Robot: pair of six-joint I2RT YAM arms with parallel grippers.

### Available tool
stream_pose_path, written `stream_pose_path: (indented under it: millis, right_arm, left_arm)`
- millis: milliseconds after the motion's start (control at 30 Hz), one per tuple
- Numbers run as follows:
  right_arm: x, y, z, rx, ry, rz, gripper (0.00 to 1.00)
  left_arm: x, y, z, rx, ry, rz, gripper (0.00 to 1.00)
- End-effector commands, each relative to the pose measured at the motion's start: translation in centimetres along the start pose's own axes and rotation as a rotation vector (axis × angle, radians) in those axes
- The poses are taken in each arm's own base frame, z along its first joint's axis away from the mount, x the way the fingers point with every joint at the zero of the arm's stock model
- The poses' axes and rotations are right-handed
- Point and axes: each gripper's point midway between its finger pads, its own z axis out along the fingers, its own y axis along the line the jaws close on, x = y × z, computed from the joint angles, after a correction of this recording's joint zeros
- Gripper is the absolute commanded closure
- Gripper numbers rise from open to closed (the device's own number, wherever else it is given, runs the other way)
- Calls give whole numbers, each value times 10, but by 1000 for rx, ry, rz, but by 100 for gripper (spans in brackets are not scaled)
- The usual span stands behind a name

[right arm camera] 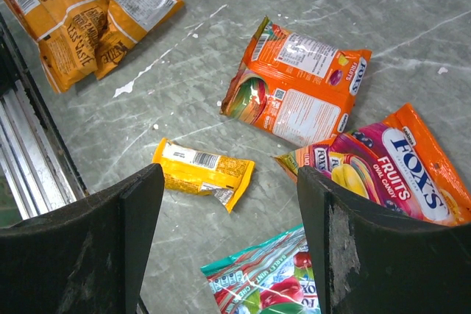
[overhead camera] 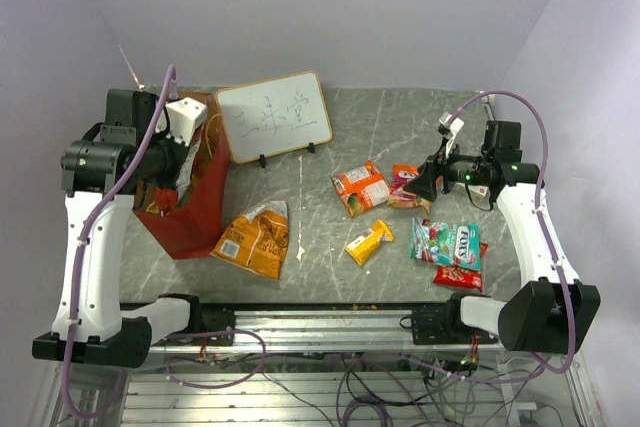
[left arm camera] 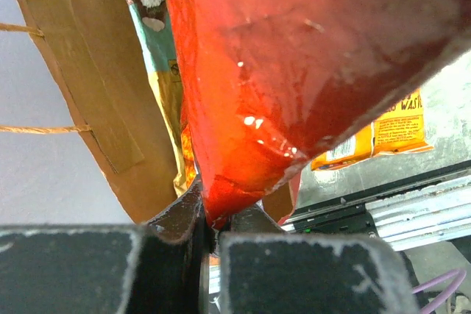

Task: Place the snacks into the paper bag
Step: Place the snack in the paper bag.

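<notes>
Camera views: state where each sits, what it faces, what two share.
Top external: above and behind, looking down on the table; left arm, right arm show.
Left wrist: against the red paper bag; left gripper shut on a red snack packet.
Right wrist: above the table, facing down at the orange packet; right gripper open.
Shared: yellow packet, top and right wrist.

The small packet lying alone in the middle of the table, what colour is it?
The small packet is yellow, clearest in the right wrist view.

Left arm [overhead camera: 90,237] jaws clamped, right arm [overhead camera: 530,227] jaws wide, seemingly empty.
</notes>
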Motion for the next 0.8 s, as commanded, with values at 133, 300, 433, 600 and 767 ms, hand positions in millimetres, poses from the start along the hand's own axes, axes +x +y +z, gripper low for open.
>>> stream_pose_path:
  millis: [133,300,433,600,767]
  right_arm:
    - [3,-2,2,-8,-9,-20,28]
    - [8,-2,2,-7,0,-19,28]
    - [10,0,2,-11,3,-19,28]
    - [9,1,0,-3,-5,-33,28]
    - [9,2,0,-12,-4,-35,28]
  left_arm:
    - [0,-2,13,34,22,-39,93]
    - [-1,4,25,47,76,-36,93]
    - [0,12,32,52,117,-46,93]
    - [12,21,40,76,185,-75,93]
    - [19,22,48,131,243,-89,93]
